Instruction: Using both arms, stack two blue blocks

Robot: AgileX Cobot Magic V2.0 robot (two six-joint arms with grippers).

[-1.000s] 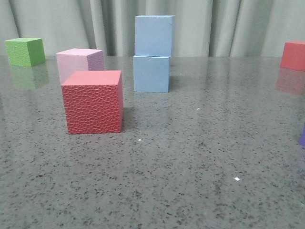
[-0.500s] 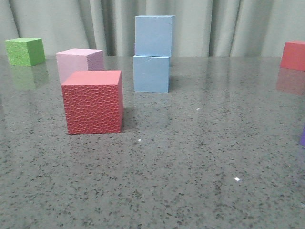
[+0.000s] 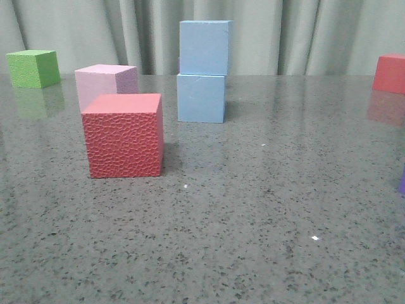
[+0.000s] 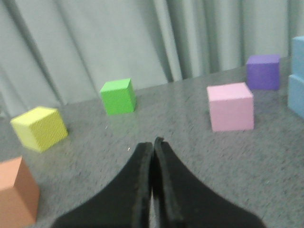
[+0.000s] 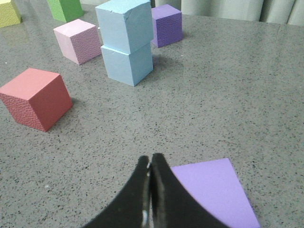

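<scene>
A count of the cubes on the table [image 3: 266,209]. Two blue blocks: an upper blue block [image 3: 204,47] and a lower blue block [image 3: 201,97], top centre of the front view. Two red cubes: one [image 3: 123,135] left of centre, one [image 3: 389,73] at the right edge. One pink cube [image 3: 104,79]. One green cube [image 3: 33,68], upper left. Two purple cubes: a dark one [image 5: 166,24] and a paler one [image 5: 213,190] in the right wrist view. One yellow cube [image 4: 39,128] and one orange cube [image 4: 15,199] in the left wrist view.

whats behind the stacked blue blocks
In the right wrist view a purple cube stands just behind the blue blocks, with curtain beyond. From the front the stack covers it almost entirely; only a sliver shows at the stack's left edge.
</scene>
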